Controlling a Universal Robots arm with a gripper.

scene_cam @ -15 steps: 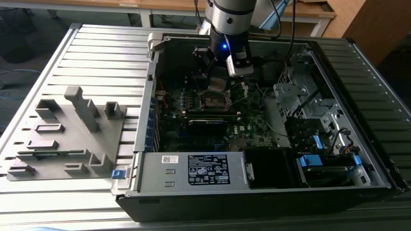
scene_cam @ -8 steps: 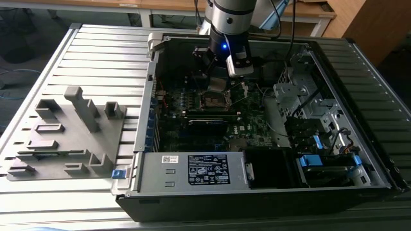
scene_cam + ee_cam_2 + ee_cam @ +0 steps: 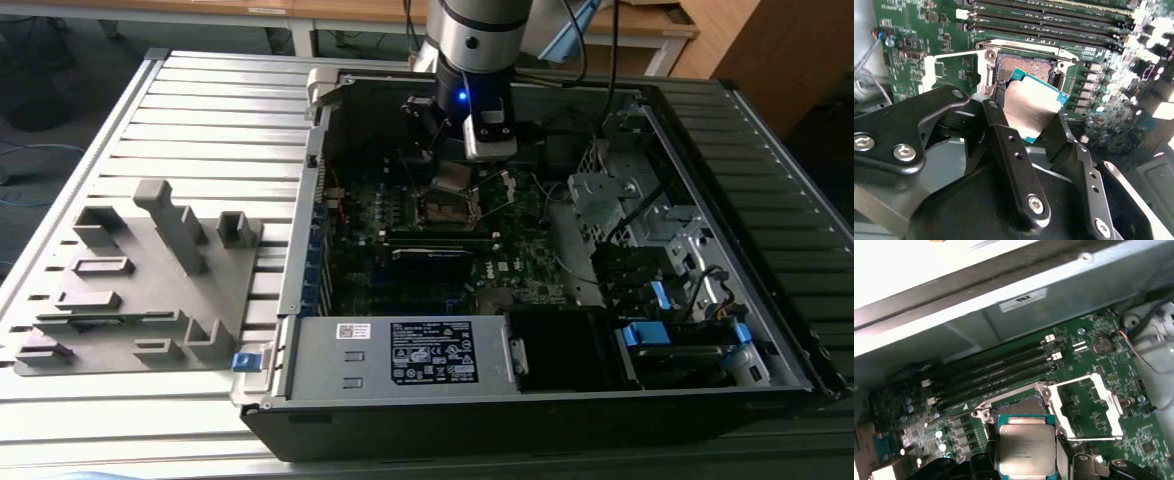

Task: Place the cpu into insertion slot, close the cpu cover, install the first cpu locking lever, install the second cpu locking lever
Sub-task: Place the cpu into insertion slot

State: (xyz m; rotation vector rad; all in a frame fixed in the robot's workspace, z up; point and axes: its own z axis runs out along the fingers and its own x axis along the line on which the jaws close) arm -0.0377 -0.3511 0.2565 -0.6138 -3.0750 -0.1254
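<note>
- Table (image 3: pixel 200 120): ribbed grey metal top. It carries the open computer case (image 3: pixel 534 400) and, toward the exterior view's left, a grey moulded fixture (image 3: pixel 134 270).
- Case: lies on its side with the green motherboard (image 3: pixel 400 270) facing up. Its far edge is partly hidden behind the arm (image 3: pixel 474 40).
- Arm: comes down into the case from above, and its upper part runs out of frame.
- Hand (image 3: pixel 1026 117): two black fingers (image 3: pixel 1004 145) pinch the cpu (image 3: pixel 1031 107) by opposite edges. The fingertips are partly hidden by the hand's own body in both wrist views.
- Cpu cover (image 3: pixel 1109 397): silver frame swung open and lying off to one side of the insertion slot (image 3: pixel 1019 407). Green board shows through its cut-out.
- Insertion slot: uncovered, with its dark contact field exposed. It sits just beside the long black memory slots (image 3: pixel 999 372), and its near edge is hidden under the chip.
- Cpu: square, so it has no long axis. The dull metal top faces up toward the wrist cameras.
  - In the first wrist view (image 3: pixel 1026 447) its edges run roughly parallel with the socket's.
  - In the second wrist view it looks tilted, with its blue-green rim overlapping the socket's near edge.
  - It is not seated. Whether it touches the socket cannot be told, and its hand-side edge is hidden.
</note>
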